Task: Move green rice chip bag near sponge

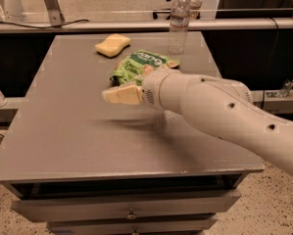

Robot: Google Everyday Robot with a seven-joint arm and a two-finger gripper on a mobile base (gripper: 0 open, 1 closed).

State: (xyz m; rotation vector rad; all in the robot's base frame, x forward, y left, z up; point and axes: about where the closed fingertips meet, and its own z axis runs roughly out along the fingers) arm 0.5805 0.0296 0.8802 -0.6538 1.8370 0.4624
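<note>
The green rice chip bag (142, 64) lies flat on the grey table (62, 131), towards the back middle. The pale yellow sponge (112, 44) lies a short way behind and left of it, apart from the bag. My gripper (121, 95), with cream pads, points left and hovers just in front of the bag's near left end. My white arm (219, 109) reaches in from the right and hides the bag's near edge. I cannot tell if the gripper touches the bag.
A clear water bottle (178, 22) stands at the table's back edge, right of the bag. A drawer (131, 210) sits under the tabletop. A rail runs behind the table.
</note>
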